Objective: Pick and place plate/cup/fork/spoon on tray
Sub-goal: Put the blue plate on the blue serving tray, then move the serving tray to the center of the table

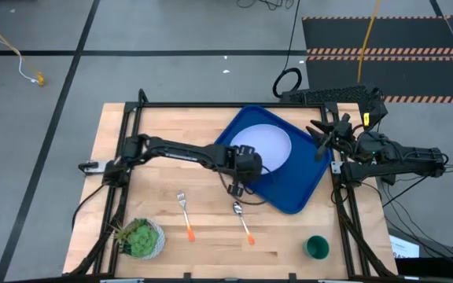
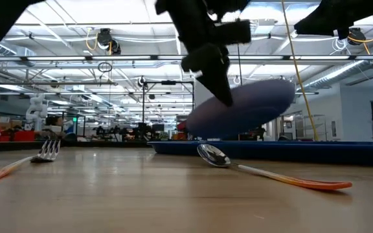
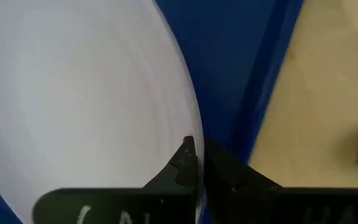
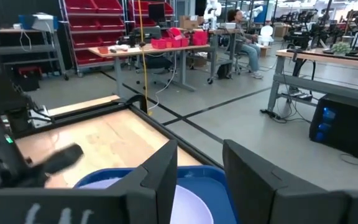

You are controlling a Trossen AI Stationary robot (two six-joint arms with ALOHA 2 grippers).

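The pale plate (image 1: 263, 144) hangs tilted above the blue tray (image 1: 299, 189), which lies on the table right of centre. My left gripper (image 1: 250, 167) is shut on the plate's rim. In the low view the plate (image 2: 248, 107) is clear of the tray (image 2: 303, 150). The fork (image 1: 185, 214) and the spoon (image 1: 243, 222) lie flat on the table nearer the front edge. The dark green cup (image 1: 317, 248) stands at the front right. My right gripper (image 1: 325, 135) is open and empty above the tray's far right corner. My left gripper pinches the plate's rim (image 3: 190, 127) between its two fingers, one finger (image 3: 182, 163) on the top face and one (image 3: 235, 177) beneath. It holds the side nearest the table's front left, coming from the table's left. The plate is lifted clear of the tray, tilted.
A small white pot with a green plant (image 1: 140, 237) stands at the table's front left corner. A black frame (image 1: 234, 105) runs along the table's far and side edges. Bare wood lies between the fork and the left arm.
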